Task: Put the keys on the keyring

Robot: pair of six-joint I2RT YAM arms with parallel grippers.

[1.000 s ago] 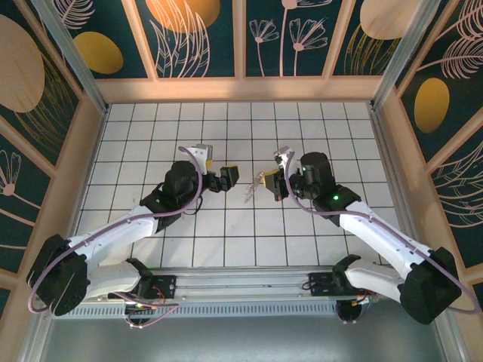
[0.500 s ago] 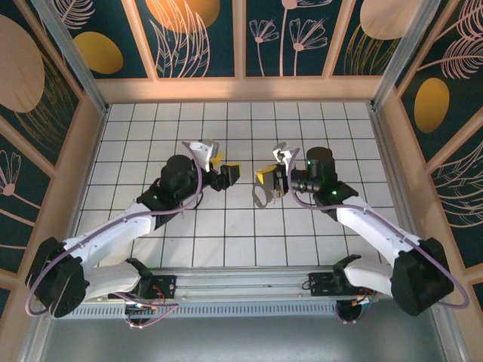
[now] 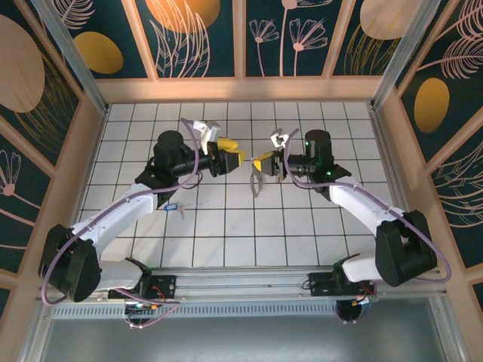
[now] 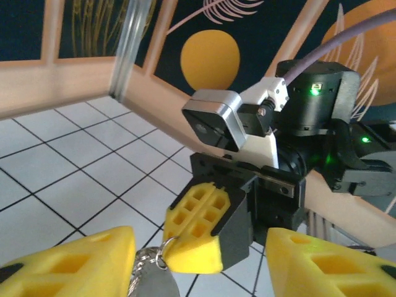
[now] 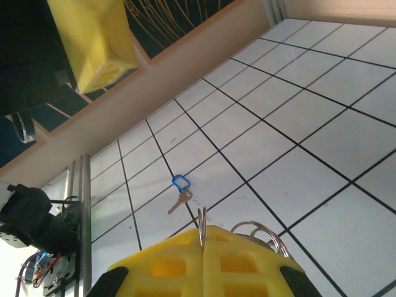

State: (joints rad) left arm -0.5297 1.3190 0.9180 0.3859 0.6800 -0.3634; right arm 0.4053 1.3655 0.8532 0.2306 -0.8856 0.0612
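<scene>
Overhead view: both arms are raised over the white tiled table (image 3: 302,226) and have been brought higher and closer together than a second ago. The right hand (image 3: 265,164) is clamped on the keyring (image 3: 256,183), which hangs just below it. The left hand (image 3: 232,156), spread fully wide a second ago, is now about half narrowed and level with the right hand, almost tip to tip. The blue-headed keys (image 3: 175,206) are left on the table, well behind and below the left hand, beside its forearm.

Left wrist view: the left hand's yellow fingers (image 4: 74,263) are held apart with nothing pinched. The right hand's closed tip (image 4: 197,232) and the metal keyring (image 4: 151,263) are framed between them.

Right wrist view: the right hand (image 5: 201,266) is pressed shut on the keyring (image 5: 263,236). The keys (image 5: 180,189) are seen far below it on the table.

A second hold on the ring is probably being taken, perhaps to steady or spread it. No key has been threaded yet.
</scene>
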